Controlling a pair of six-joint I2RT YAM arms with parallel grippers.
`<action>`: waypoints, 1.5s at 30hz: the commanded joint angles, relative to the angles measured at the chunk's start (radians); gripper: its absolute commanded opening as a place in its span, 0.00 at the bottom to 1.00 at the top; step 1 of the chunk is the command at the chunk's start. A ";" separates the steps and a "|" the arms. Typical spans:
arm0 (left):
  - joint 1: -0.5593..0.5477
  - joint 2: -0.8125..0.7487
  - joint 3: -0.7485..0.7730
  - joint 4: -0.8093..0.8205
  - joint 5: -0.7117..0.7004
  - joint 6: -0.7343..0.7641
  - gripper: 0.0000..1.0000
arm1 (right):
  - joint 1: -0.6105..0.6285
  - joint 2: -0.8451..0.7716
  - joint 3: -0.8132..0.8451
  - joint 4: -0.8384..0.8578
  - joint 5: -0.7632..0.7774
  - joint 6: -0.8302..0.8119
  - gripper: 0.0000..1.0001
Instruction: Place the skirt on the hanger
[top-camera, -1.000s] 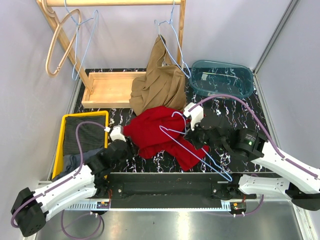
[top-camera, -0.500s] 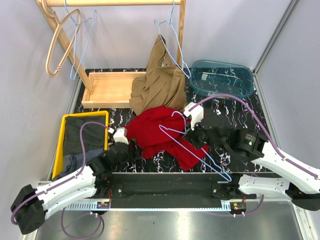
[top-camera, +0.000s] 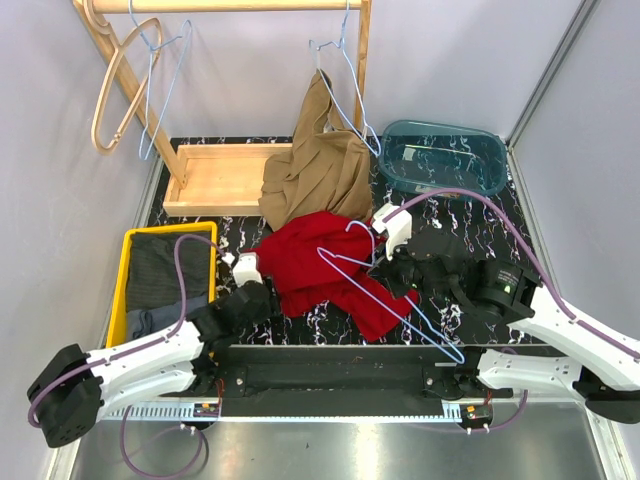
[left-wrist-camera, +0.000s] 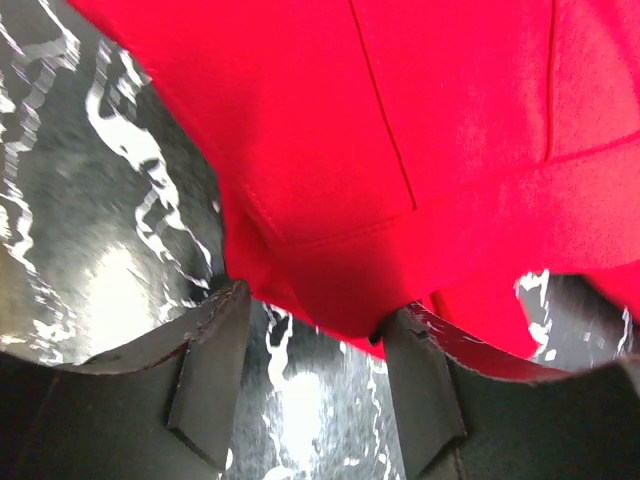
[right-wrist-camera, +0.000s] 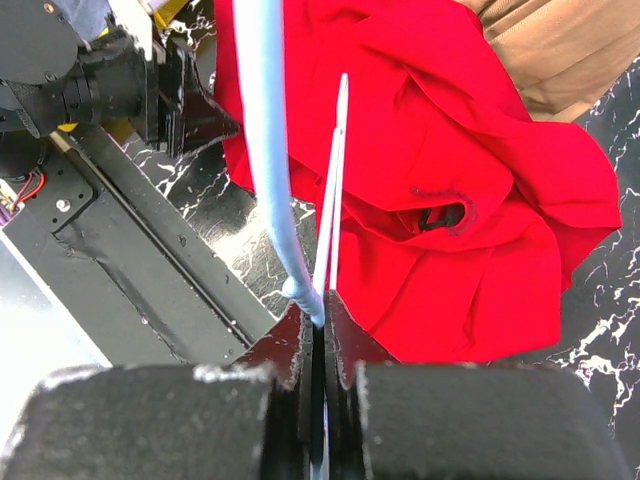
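The red skirt (top-camera: 320, 268) lies crumpled on the black marbled table in front of the arms. It also fills the left wrist view (left-wrist-camera: 400, 130) and the right wrist view (right-wrist-camera: 450, 190). My left gripper (top-camera: 262, 296) is open at the skirt's left edge, its jaws (left-wrist-camera: 318, 345) either side of a fold of the hem. My right gripper (top-camera: 395, 270) is shut on a light blue wire hanger (top-camera: 385, 300), held over the skirt; the wire (right-wrist-camera: 275, 180) runs up from the shut fingertips (right-wrist-camera: 318, 320).
A tan garment (top-camera: 320, 165) hangs on a blue hanger from the wooden rack (top-camera: 230, 6) behind the skirt. A wooden tray (top-camera: 215, 178) is at back left, a teal tub (top-camera: 445, 158) at back right, a yellow bin (top-camera: 170, 280) with dark clothes at left.
My left gripper has stayed at the skirt's left edge. My right gripper with the hanger has shifted slightly up.
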 joint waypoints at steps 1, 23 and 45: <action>-0.004 -0.026 0.071 0.053 -0.165 0.020 0.56 | -0.002 -0.017 0.031 0.040 0.006 0.010 0.00; -0.004 0.080 0.380 -0.141 -0.275 0.147 0.05 | 0.002 0.064 0.046 0.098 -0.189 -0.109 0.00; -0.004 0.055 0.684 -0.364 0.185 0.219 0.01 | 0.013 0.165 -0.291 0.917 -0.103 -0.186 0.00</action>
